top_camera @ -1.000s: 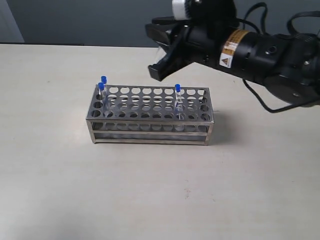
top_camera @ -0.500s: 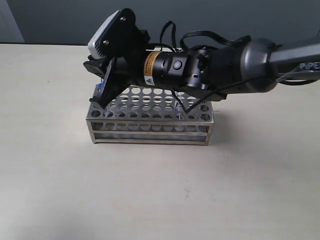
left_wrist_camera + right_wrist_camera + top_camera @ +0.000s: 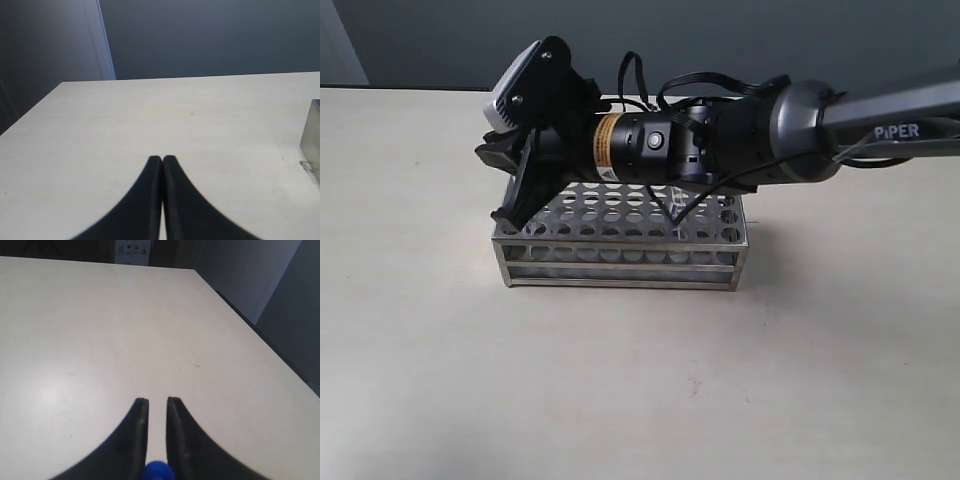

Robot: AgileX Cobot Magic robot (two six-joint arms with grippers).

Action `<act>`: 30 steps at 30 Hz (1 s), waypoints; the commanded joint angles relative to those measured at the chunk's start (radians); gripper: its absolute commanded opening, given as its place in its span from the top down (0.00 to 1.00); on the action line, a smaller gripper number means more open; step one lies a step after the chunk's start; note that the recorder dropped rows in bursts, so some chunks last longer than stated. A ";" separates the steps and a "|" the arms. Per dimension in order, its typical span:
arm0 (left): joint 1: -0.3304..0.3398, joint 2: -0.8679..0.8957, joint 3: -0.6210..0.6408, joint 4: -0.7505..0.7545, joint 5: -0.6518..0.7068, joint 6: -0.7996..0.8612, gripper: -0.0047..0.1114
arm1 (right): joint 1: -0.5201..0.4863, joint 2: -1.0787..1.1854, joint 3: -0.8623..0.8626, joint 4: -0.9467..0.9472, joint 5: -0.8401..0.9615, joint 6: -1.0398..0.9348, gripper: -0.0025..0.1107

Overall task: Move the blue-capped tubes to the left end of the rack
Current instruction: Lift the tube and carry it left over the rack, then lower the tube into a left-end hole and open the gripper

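The steel rack [image 3: 620,250] stands mid-table, seen in the exterior view. My right arm reaches across it, and its gripper [image 3: 505,205] points nearly level to the left, at the rack's left end. In the right wrist view this gripper [image 3: 156,400] has its fingers nearly together, with the cap of a blue-capped tube [image 3: 158,471] pinched between them near their base. The arm hides the other blue-capped tubes. My left gripper [image 3: 162,158] is shut and empty over bare table, with one corner of the rack [image 3: 312,125] beside it. It is out of the exterior view.
The pale table [image 3: 620,380] spreads out round the rack. The right arm's black cables [image 3: 660,90] loop above the rack's back. A dark wall lies beyond the table's far edge.
My right arm swung from the rack's upper right to its left end, covering the tubes. Its fingers have stayed closed round a blue cap. In the last half second it edged slightly left.
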 commanded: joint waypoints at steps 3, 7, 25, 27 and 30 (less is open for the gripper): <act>-0.008 -0.004 0.005 0.000 -0.012 -0.004 0.96 | 0.002 -0.001 -0.007 -0.020 -0.015 0.016 0.99; -0.008 -0.004 0.005 0.000 -0.012 -0.004 0.96 | 0.002 -0.001 -0.007 -0.049 -0.021 0.016 0.99; -0.008 -0.004 0.005 0.000 -0.012 -0.004 0.96 | 0.002 0.075 -0.094 -0.194 0.064 0.185 0.99; -0.008 -0.004 0.005 0.000 -0.012 -0.004 0.96 | 0.002 0.075 -0.094 -0.244 0.064 0.239 0.99; -0.008 -0.004 0.005 0.000 -0.012 -0.004 0.96 | 0.002 0.075 -0.094 -0.302 0.064 0.306 0.99</act>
